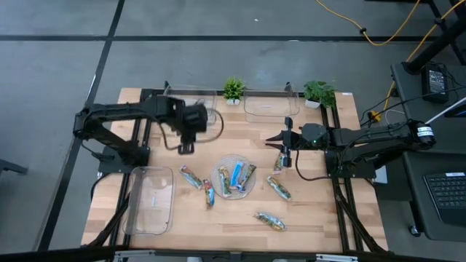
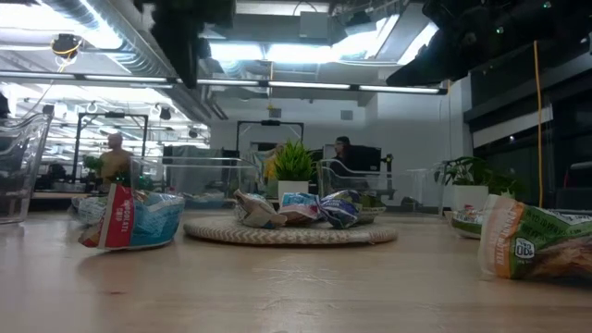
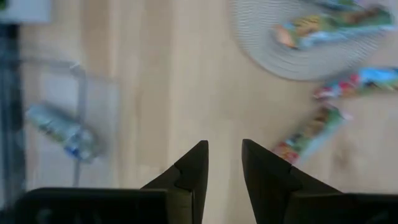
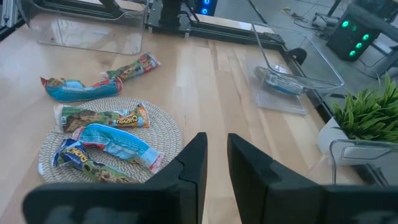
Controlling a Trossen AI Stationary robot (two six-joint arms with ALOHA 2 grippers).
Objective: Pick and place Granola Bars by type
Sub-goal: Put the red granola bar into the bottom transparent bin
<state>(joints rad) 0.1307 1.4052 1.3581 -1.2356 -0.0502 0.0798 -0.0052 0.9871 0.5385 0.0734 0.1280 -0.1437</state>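
Three bars lie on the round woven plate, which the right wrist view shows too: a green bar, a blue bar and a dark one. More bars lie loose on the wood. My right gripper hangs open beside another bar. My left gripper is open above bare wood, left of the plate. One blue bar lies in the far-left clear tray.
A second clear tray stands at the far edge between two potted plants. A third clear tray sits at the near left. There is bare wood between the plate and the far trays.
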